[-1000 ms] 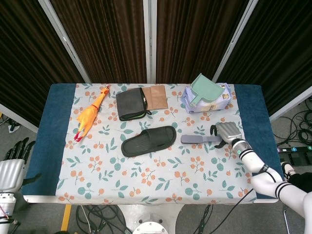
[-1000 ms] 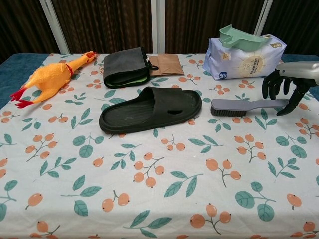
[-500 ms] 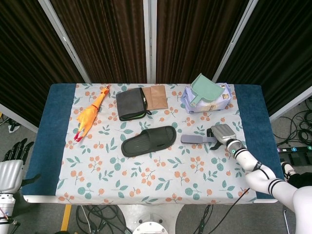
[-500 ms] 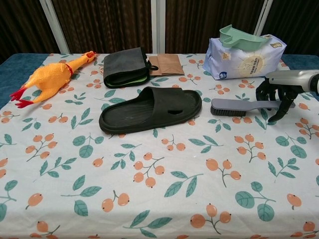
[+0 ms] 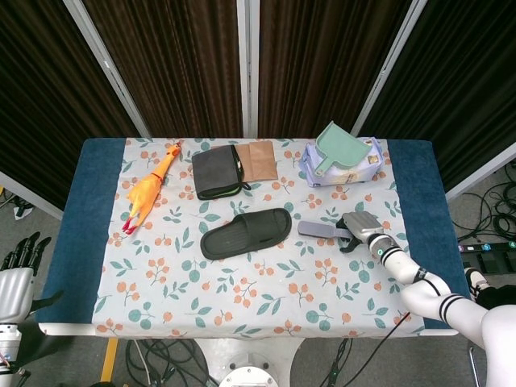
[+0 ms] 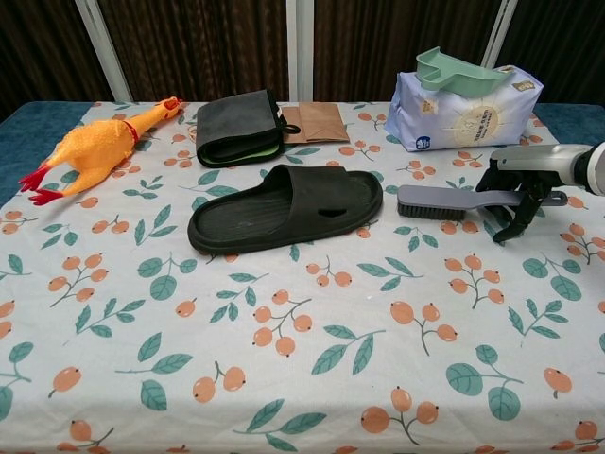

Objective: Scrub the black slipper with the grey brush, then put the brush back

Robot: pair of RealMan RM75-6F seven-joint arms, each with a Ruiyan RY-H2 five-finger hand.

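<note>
The black slipper (image 5: 246, 233) (image 6: 284, 208) lies sole down at mid-table, toe pointing right. Just right of it lies the grey brush (image 5: 320, 230) (image 6: 442, 201), bristles down, its handle pointing right. My right hand (image 5: 361, 227) (image 6: 518, 184) sits over that handle, fingers curled around it and the thumb on its near side. My left hand (image 5: 16, 270) hangs off the table's lower left corner in the head view, fingers spread and holding nothing; the chest view does not show it.
A yellow rubber chicken (image 5: 147, 193) (image 6: 99, 147) lies at the left. A dark folded pouch (image 5: 216, 172) (image 6: 236, 128) and a brown paper bag (image 5: 260, 160) sit at the back. A purple pack with a green scoop (image 5: 343, 161) (image 6: 463, 104) stands behind the brush.
My right hand has moved left along the brush handle and lowered, its fingers closing around it. The brush has shifted slightly left. The left hand has shifted a little.
</note>
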